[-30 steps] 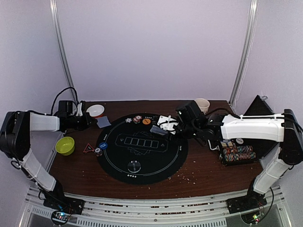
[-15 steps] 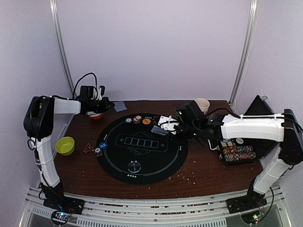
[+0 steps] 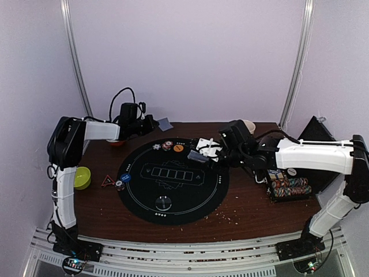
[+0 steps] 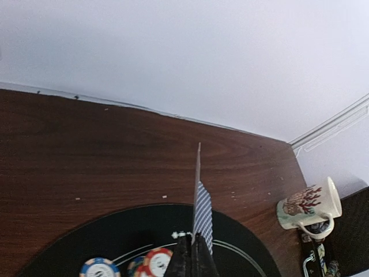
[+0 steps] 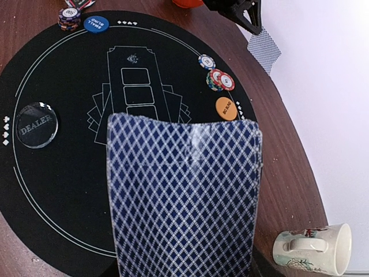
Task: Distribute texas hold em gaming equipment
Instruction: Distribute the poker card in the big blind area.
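My left gripper (image 3: 154, 123) is shut on two blue-backed cards (image 3: 165, 123), held above the wood past the far rim of the black poker mat (image 3: 173, 214). In the left wrist view the cards stand edge-on between the closed fingertips (image 4: 185, 257). My right gripper (image 3: 211, 151) is shut on the deck of cards (image 3: 197, 156) over the mat's far right part; the deck (image 5: 184, 196) hides its jaws in the right wrist view. On the mat lie striped chips (image 3: 166, 145), an orange disc (image 3: 179, 148), a blue disc (image 3: 125, 178) and a clear dealer disc (image 3: 164, 202).
A mug (image 3: 248, 124) stands at the back right. A tray of chips (image 3: 288, 186) sits under the right arm. A green bowl (image 3: 82, 177) and a red triangle (image 3: 107, 182) lie left of the mat. An orange-bottomed bowl (image 3: 117, 142) peeks from under the left arm.
My left arm has swung from the table's left side to the back, carrying the cards rightward along the far edge. The right gripper with the deck has shifted slightly up.
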Action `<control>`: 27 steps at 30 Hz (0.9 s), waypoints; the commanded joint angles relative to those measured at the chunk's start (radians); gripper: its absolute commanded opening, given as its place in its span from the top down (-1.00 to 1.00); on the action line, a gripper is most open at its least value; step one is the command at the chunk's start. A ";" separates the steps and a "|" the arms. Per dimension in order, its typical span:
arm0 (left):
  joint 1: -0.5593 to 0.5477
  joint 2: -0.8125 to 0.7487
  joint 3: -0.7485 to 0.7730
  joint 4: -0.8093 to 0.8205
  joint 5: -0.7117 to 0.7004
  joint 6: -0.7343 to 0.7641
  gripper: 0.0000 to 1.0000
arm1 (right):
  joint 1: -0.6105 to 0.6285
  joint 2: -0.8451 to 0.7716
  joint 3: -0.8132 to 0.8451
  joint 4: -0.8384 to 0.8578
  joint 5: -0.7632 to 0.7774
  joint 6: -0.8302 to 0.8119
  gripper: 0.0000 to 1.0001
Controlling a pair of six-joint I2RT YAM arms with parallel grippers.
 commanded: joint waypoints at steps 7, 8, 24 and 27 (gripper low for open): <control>-0.229 0.070 0.067 0.211 -0.198 -0.163 1.00 | -0.047 -0.109 -0.092 0.007 0.001 0.066 0.06; -0.251 0.091 0.086 0.214 -0.216 -0.172 1.00 | -0.048 -0.116 -0.104 0.011 0.001 0.069 0.06; -0.386 0.254 0.203 0.098 -0.502 -0.282 1.00 | -0.054 -0.200 -0.154 -0.007 0.009 0.084 0.06; -0.396 0.248 0.176 0.087 -0.526 -0.296 1.00 | -0.053 -0.200 -0.154 -0.007 0.009 0.084 0.06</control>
